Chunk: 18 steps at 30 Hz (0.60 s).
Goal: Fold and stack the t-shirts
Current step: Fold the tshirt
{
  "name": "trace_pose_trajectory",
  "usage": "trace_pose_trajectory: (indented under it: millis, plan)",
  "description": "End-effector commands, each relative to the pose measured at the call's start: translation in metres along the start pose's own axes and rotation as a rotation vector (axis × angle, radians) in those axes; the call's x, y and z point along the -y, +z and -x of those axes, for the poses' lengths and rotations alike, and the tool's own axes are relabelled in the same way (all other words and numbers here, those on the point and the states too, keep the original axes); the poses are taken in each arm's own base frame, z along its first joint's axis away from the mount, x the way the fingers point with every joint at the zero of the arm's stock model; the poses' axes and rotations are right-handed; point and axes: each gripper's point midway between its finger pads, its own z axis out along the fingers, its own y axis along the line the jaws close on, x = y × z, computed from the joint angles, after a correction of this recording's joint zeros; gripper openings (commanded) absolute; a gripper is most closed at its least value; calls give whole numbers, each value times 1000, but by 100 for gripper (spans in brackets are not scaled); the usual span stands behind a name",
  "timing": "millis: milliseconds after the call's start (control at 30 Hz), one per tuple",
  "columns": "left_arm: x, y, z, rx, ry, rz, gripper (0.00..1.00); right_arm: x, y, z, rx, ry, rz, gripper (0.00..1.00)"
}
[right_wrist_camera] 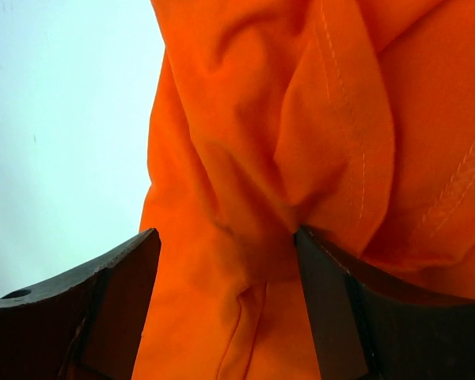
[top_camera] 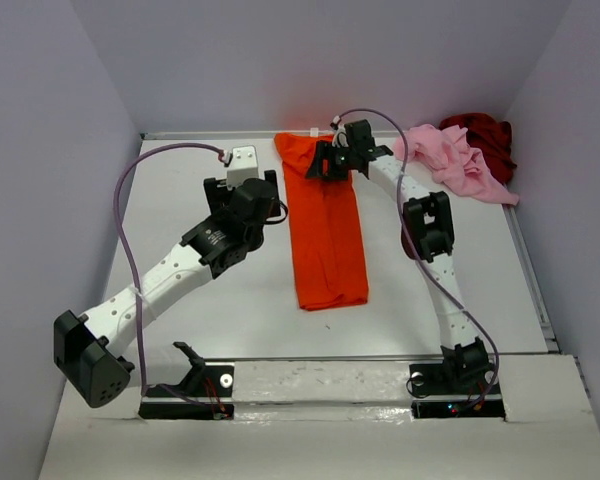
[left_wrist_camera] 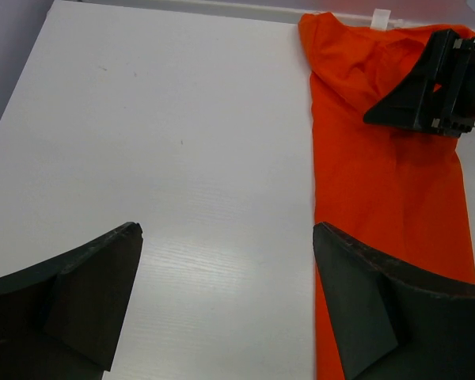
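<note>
Orange t-shirt [top_camera: 330, 240] bunched within wide right end effector [right_wrist_camera: 224, 237]; left end effector [left_wrist_camera: 226, 229] wide over table [left_wrist_camera: 182, 119].

Tally from my remote seat: three t-shirts, two arms, two grippers, one table.

I count three t-shirts in all: one orange t-shirt [top_camera: 325, 230], one pink t-shirt [top_camera: 455, 160] and one dark red t-shirt [top_camera: 488, 140]. I have two arms in the overhead view, one left arm [top_camera: 170, 280] and one right arm [top_camera: 430, 240]. Each carries a single gripper, so that makes one left gripper [left_wrist_camera: 226, 229] and one right gripper [right_wrist_camera: 226, 233]. Each wrist view shows me two dark fingers [left_wrist_camera: 87, 293], four altogether. I see two purple cables [top_camera: 123, 215], one looping along each arm. There is one white table [top_camera: 260, 325] and one small white tag [left_wrist_camera: 380, 17] at the orange shirt's far end.
</note>
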Motion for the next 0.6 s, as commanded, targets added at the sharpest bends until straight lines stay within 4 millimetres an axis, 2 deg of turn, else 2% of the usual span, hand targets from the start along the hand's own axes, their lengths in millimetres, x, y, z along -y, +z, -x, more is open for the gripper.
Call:
trace_pose_trajectory:
  millis: [0,33,67,133,167,200,267,300,333,367,400,433,467,500,567]
  plan:
    - [7,6,-4,11,-41,-17,99,-50,-48,29,55,-79,25,75]
    - [8,7,-6,8,-53,-15,99,-59,-60,39,89,-97,30,75]
    - [9,11,-10,0,-59,-12,99,-81,-85,46,121,-127,31,75]
    - [15,15,-18,-11,-92,-25,99,-102,-110,55,172,-159,35,76]
    - [18,17,-22,-17,-103,-38,99,-99,-117,45,162,-157,15,76]
    - [26,20,-28,-28,-108,-62,99,-123,-150,63,239,-192,31,76]
    - [34,23,-34,-45,-117,-86,99,-125,-169,59,264,-187,4,77]
    - [42,25,-39,-67,-112,-111,99,-115,-170,42,238,-159,-27,77]
    - [45,25,-44,-80,-113,-123,99,-123,-189,43,268,-144,-38,77]
    - [49,26,-48,-92,-129,-134,99,-121,-195,34,261,-122,-52,77]
    - [54,25,-58,-122,-128,-168,99,-104,-188,-4,194,-67,-86,77]
    - [57,25,-64,-136,-133,-186,99,-114,-205,-4,244,-45,-71,76]
    - [62,24,-68,-144,-157,-205,99,-110,-205,-22,233,-28,-84,76]
    - [65,23,-85,-184,-152,-236,99,-84,-199,-63,172,25,-142,75]
    - [70,22,-101,-231,-172,-277,99,-72,-204,-93,165,60,-181,74]
